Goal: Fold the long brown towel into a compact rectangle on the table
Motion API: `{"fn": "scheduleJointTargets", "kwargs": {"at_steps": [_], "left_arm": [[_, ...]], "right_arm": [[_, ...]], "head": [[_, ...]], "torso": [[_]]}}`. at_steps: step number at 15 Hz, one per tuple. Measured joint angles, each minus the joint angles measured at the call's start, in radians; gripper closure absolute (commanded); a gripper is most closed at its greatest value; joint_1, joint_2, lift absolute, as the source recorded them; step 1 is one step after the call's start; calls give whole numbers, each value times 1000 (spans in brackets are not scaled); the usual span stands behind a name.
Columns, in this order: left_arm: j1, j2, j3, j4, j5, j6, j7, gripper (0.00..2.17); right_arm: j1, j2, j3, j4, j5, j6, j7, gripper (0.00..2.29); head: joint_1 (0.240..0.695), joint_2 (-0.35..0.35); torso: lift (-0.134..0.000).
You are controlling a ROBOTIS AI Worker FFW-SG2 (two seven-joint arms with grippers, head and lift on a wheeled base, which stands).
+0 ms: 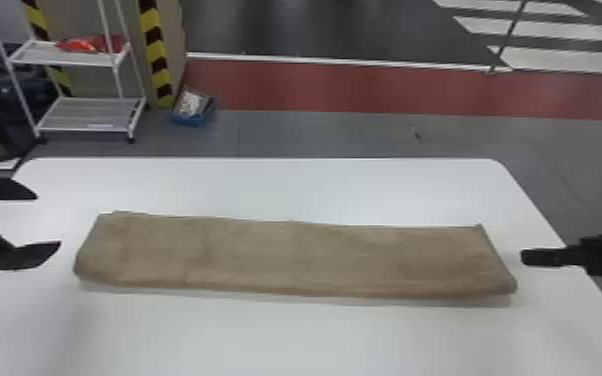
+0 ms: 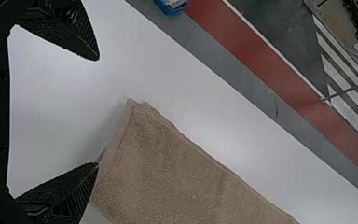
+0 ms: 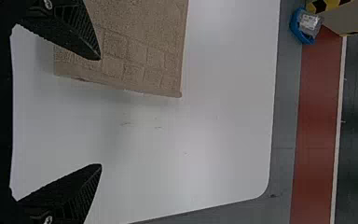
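Brown towel is flat on the white table, a long narrow strip running roughly parallel to the far edge. One end is toward the left edge, the other toward the right edge. Layers visible at its left end; grid-like texture at the right end in the right wrist view.

Left gripper: jaws spread, nothing between them. It's just off the towel's left end, on the left edge side. Left wrist view has one fingertip near that end.

Right gripper: jaws also spread, empty, beyond the towel's right end, by the table's right edge. Right wrist view has one finger partly in front of the towel, the other over bare tabletop.

Past the far edge: white rack, blue tray on the floor.
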Motion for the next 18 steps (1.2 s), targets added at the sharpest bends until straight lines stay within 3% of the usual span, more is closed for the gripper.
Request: {"fn": "scheduleJointTargets", "kwargs": {"at_steps": [12, 18], "left_arm": [[3, -3, -6, -2, 0, -2, 1, 83], [13, -53, -29, -2, 11, 2, 21, 83]], "right_arm": [[1, -7, 0, 0, 0, 0, 0, 60], [0, -8, 0, 2, 6, 8, 0, 60]], "head": [[695, -109], [695, -145]], "torso": [[-125], [-125]]}}
